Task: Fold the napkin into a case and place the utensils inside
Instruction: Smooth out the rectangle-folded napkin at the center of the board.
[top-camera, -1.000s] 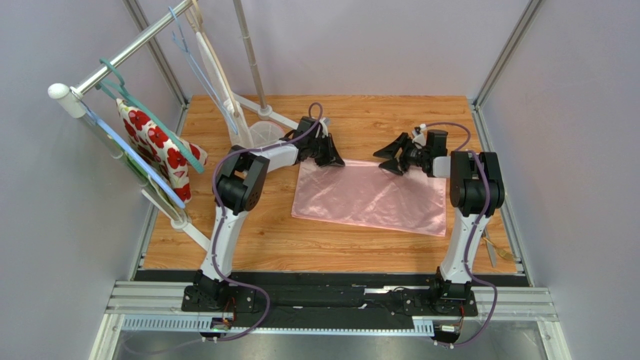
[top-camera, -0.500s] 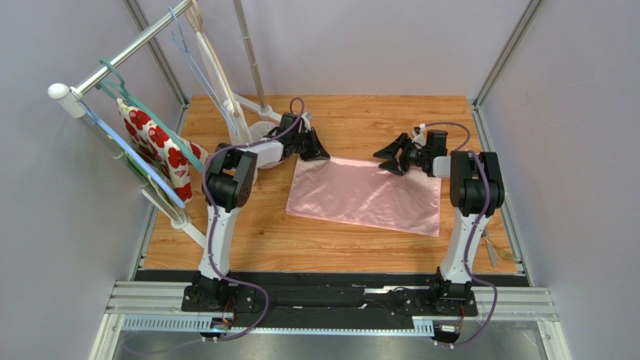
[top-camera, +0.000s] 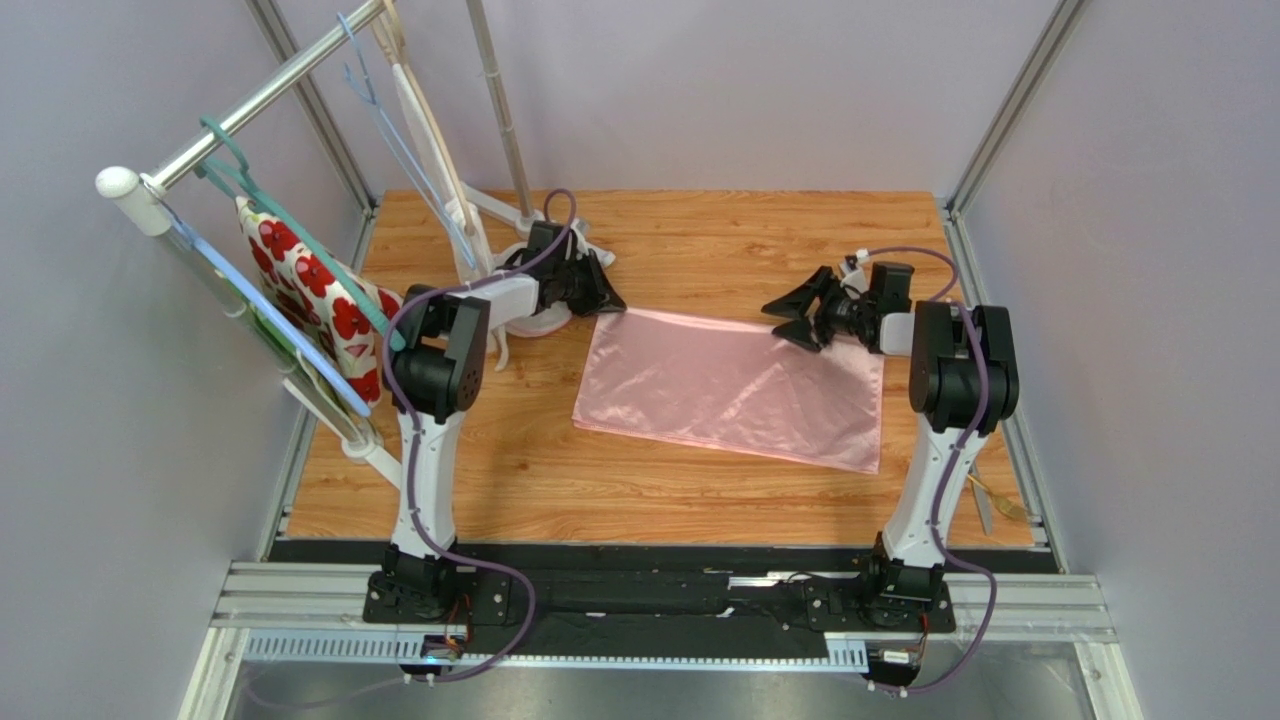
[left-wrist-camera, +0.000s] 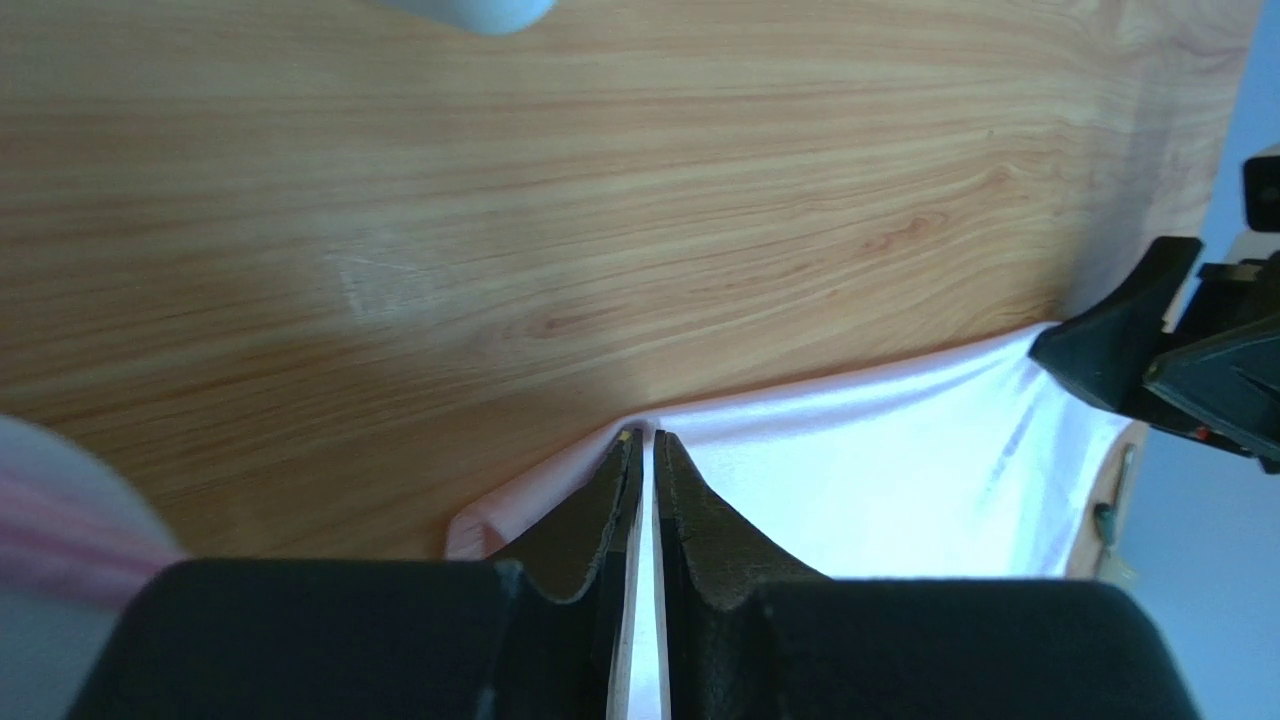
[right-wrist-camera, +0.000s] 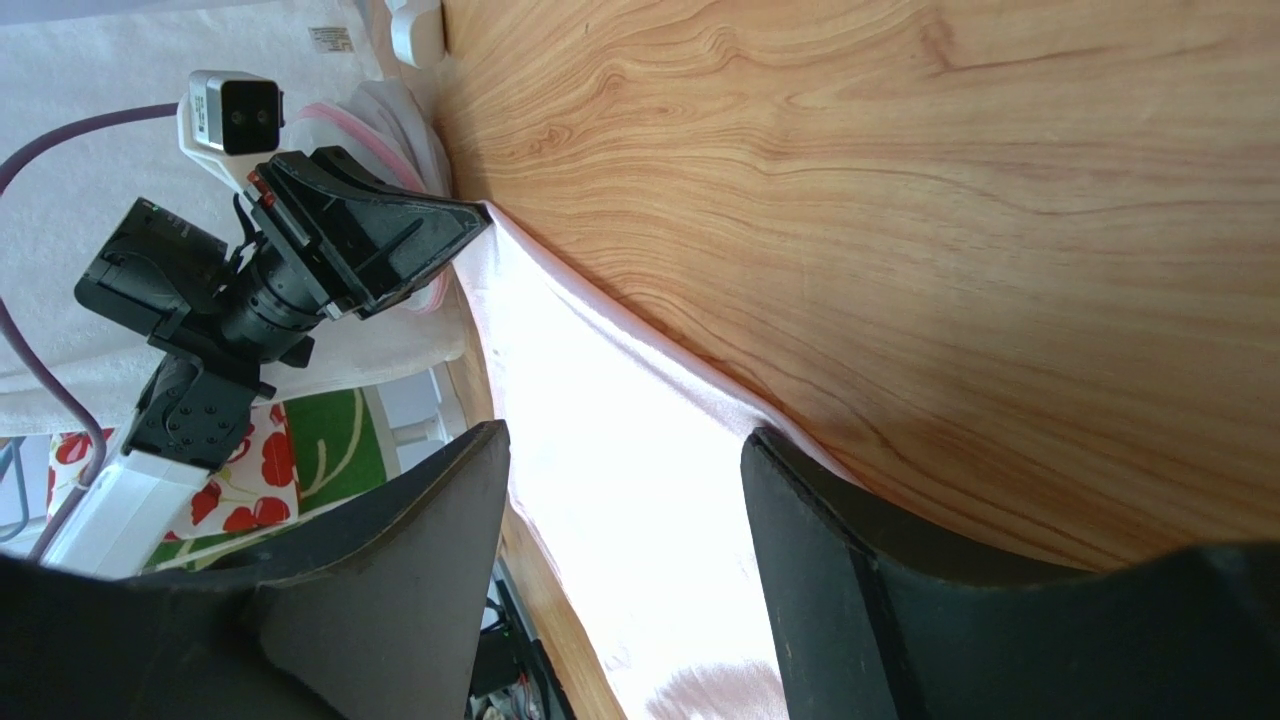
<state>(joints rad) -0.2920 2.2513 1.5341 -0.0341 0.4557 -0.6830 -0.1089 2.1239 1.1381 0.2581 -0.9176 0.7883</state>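
With the napkin (top-camera: 729, 390) flat on the table (top-camera: 706, 240), its far-left corner next to the near-closed left gripper (left-wrist-camera: 642, 438), the right gripper (right-wrist-camera: 624, 480), spread above its far edge, should probably drop low and pinch one layer cleanly.

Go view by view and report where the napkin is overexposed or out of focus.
Top external: evenly lit, napkin pink and sharp, slight sheen. Left wrist: napkin blown out to white, left hand dark and soft up close. Right wrist: napkin white too, right hand in shadow, table grain crisp.
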